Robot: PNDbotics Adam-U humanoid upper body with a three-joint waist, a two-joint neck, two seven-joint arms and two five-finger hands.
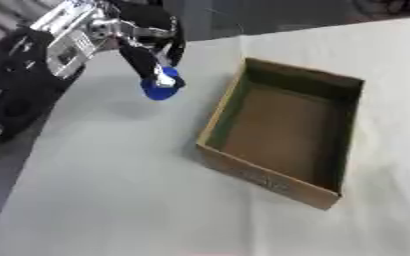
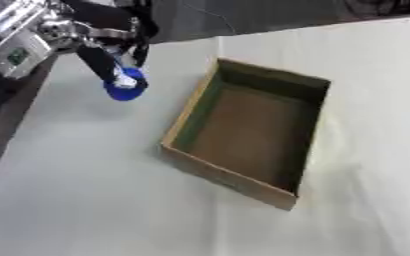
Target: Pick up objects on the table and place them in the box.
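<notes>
My left hand [image 1: 147, 50] comes in from the upper left, fingers curled down round a small blue object [image 1: 161, 89] with a white part. It hangs above the white table, casting a shadow below it, to the left of the box. The open cardboard box [image 1: 229, 160] lies in the middle of the table, brown inside with greenish inner walls, and nothing shows in it. My right hand is in no view.
The white table [image 1: 112, 200] runs askew, with its left edge at the lower left, where dark floor begins. My black left arm [image 1: 16, 75] fills the upper left corner. Dark background lies beyond the far table edge.
</notes>
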